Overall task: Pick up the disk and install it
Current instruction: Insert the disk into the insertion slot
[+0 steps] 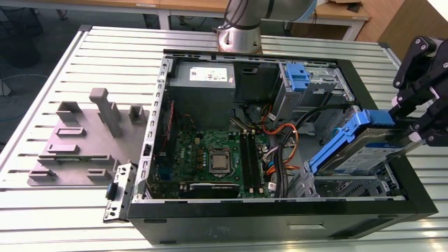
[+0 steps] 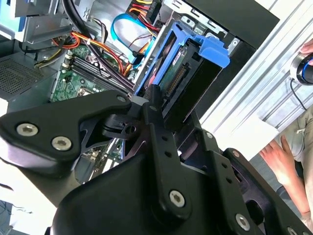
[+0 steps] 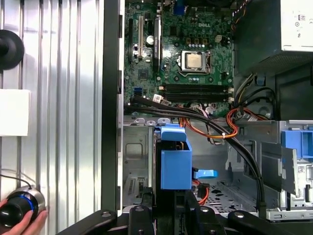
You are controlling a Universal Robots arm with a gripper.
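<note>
Both sides of the end effector (image 1: 413, 126) seem closed on the disk (image 1: 368, 149), holding it by one end, tilted, over the metal bay (image 1: 347, 186) at the exterior view's right of the case (image 1: 280, 223), likely so its blue rails (image 1: 334, 143) meet the bay's guides.

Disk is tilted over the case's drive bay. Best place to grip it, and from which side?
Its raised end, coming from above on the exterior view's right. The disk is tilted, its lower end pointing into the drive cage, and its blue rails run along the long sides. A hold at the top end probably leaves them free to slide in. The gripper looks shut on that end.
</note>
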